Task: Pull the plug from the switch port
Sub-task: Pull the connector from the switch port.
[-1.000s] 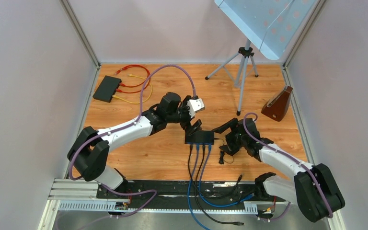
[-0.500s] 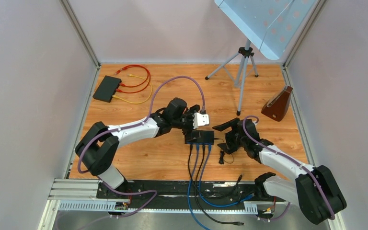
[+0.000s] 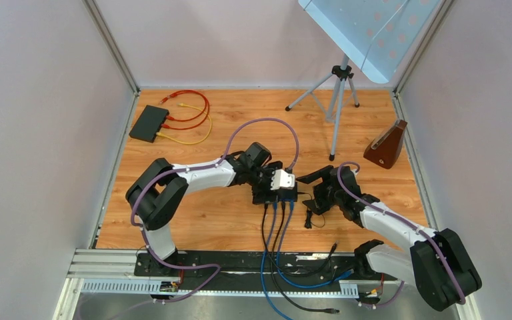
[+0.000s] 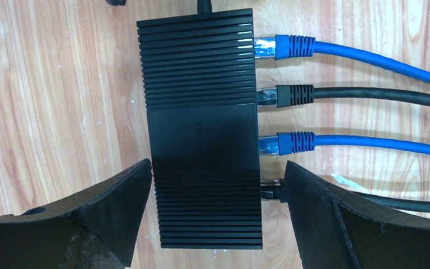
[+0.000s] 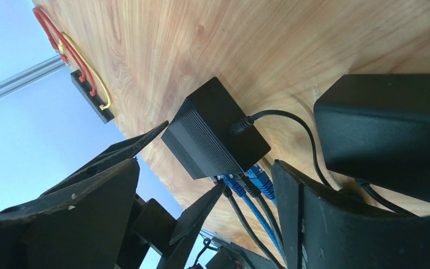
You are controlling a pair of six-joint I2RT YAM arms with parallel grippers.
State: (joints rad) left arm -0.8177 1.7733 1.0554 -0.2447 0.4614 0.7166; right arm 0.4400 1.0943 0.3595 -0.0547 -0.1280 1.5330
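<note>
black ribbed plastic network switch (image 4: 201,129) is laid flat on the wooden table (image 4: 61,84), between the two arms; four plugs are seated along one side: upper blue plug (image 4: 283,46), black plug (image 4: 291,95), lower blue plug (image 4: 291,142), and a second black plug (image 4: 270,189) half hidden behind a finger; left gripper (image 4: 218,174) is set astride the switch, jaws spread wide, nothing clamped, a gap seen on the port side; right gripper (image 5: 205,163) is held near the power-lead (image 5: 274,115) end, jaws wide apart, nothing held
</note>
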